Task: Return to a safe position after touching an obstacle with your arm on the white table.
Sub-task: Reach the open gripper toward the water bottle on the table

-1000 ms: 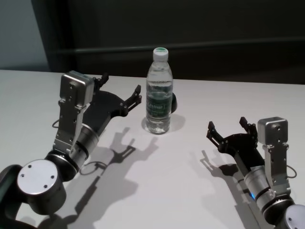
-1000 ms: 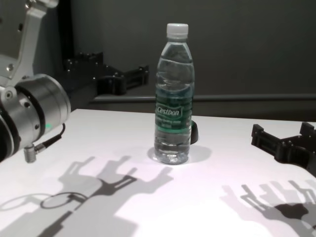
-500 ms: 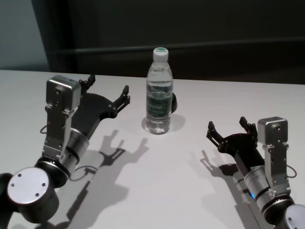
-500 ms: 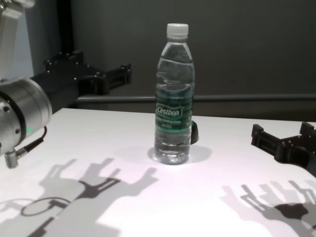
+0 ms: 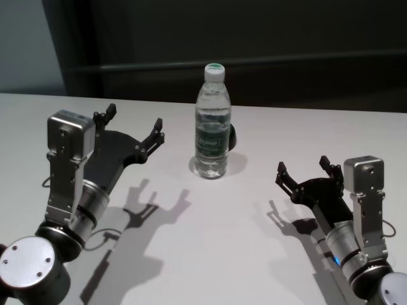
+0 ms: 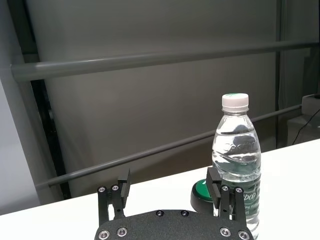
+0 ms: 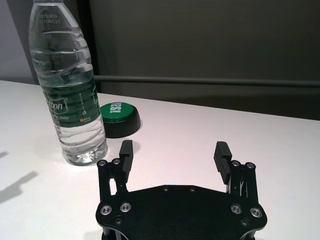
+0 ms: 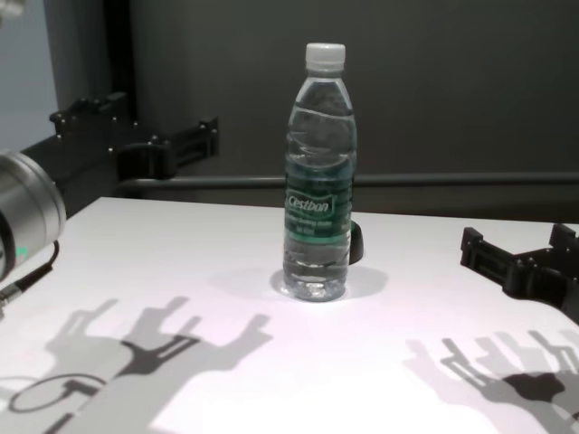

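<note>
Head view. The obstacle (image 5: 212,121), a clear water bottle with a white cap and green label band, stands upright at the upper centre of the frame on the white surface (image 5: 216,241). The left gripper (image 5: 131,125) lies left of centre, raised above the surface with its shadow cast below it; its 2 fingers are spread apart, hold nothing, and sit clear of the bottle with a visible gap. The right gripper (image 5: 304,170) lies at lower right, well apart from the bottle, its 2 fingers likewise spread and empty. A small dark round object with a green top (image 7: 119,119) rests on the surface just behind the bottle, near its base; in the head view it shows only as a dark edge at the bottle's right side.
</note>
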